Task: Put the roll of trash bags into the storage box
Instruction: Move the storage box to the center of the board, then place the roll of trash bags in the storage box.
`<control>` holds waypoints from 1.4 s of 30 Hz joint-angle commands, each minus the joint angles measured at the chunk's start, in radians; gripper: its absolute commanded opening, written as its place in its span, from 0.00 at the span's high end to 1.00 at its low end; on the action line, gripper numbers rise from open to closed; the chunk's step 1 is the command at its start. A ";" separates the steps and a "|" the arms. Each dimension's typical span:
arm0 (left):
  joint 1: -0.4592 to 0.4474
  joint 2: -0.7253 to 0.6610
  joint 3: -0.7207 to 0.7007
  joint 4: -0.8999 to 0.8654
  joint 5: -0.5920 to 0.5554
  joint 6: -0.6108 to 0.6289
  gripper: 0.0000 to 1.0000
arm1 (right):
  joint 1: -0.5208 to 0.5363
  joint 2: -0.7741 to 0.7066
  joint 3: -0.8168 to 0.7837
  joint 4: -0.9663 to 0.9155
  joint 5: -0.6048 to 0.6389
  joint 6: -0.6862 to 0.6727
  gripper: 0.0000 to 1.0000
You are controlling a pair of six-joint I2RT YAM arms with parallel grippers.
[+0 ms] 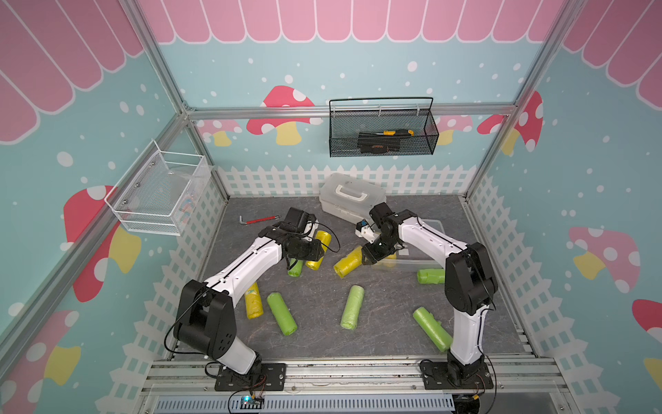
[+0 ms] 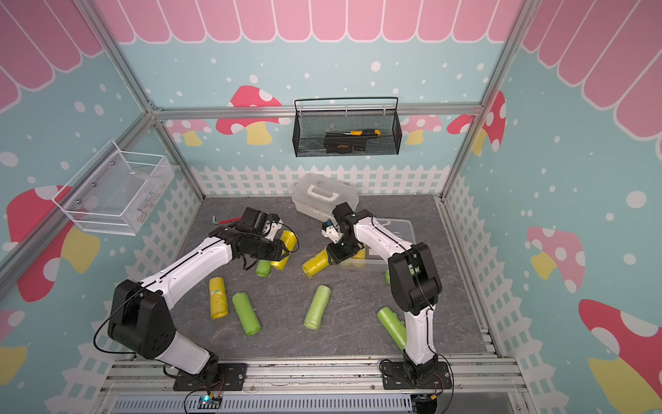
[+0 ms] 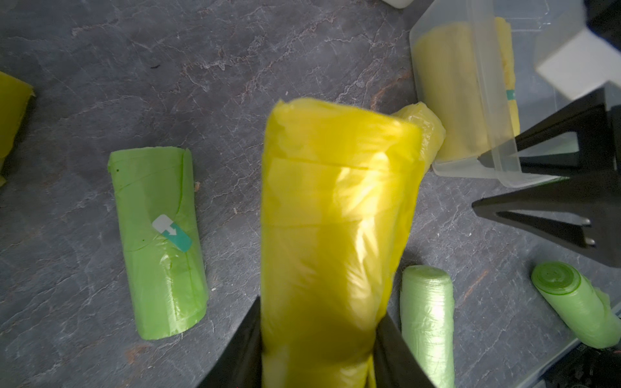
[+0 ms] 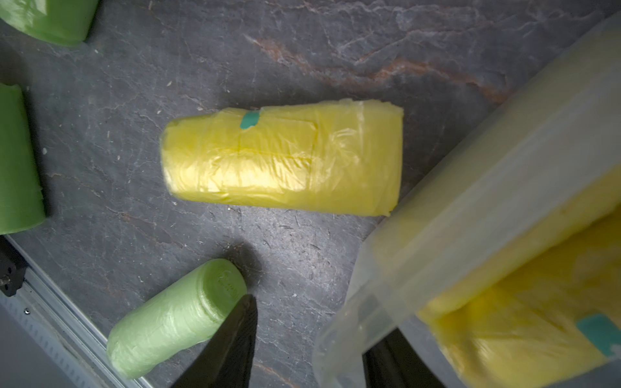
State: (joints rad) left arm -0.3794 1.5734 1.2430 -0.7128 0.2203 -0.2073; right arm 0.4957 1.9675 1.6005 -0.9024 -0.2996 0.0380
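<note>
Entry, left gripper [image 3: 321, 305]: fingers [image 3: 242, 346] closed on both flanks of a yellow roll of trash bags [image 3: 336, 218], held near the storage box [image 3: 497, 111] but not yet over it. Right gripper [image 4: 316, 322]: prongs straddled the box's near wall, presumably to steady it. They had not clamped it.

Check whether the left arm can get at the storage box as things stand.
Probably yes. The storage box is open on top and ahead of the left gripper, which grips a yellow roll. The right gripper at the box's corner and a loose yellow roll beside it crowd the way.
</note>
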 commanded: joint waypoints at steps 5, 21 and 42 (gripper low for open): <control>0.002 -0.027 0.003 0.031 0.007 -0.015 0.76 | 0.058 -0.014 -0.001 0.003 -0.058 0.018 0.49; -0.058 -0.001 0.060 0.034 0.014 -0.078 0.75 | 0.037 -0.117 -0.011 0.025 -0.044 0.068 0.49; -0.351 0.453 0.549 0.187 -0.022 -0.492 0.74 | -0.414 -0.312 -0.135 0.059 -0.154 -0.003 0.48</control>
State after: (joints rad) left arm -0.7082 1.9774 1.7134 -0.5697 0.2043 -0.6258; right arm 0.1017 1.6520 1.4849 -0.8608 -0.4133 0.0498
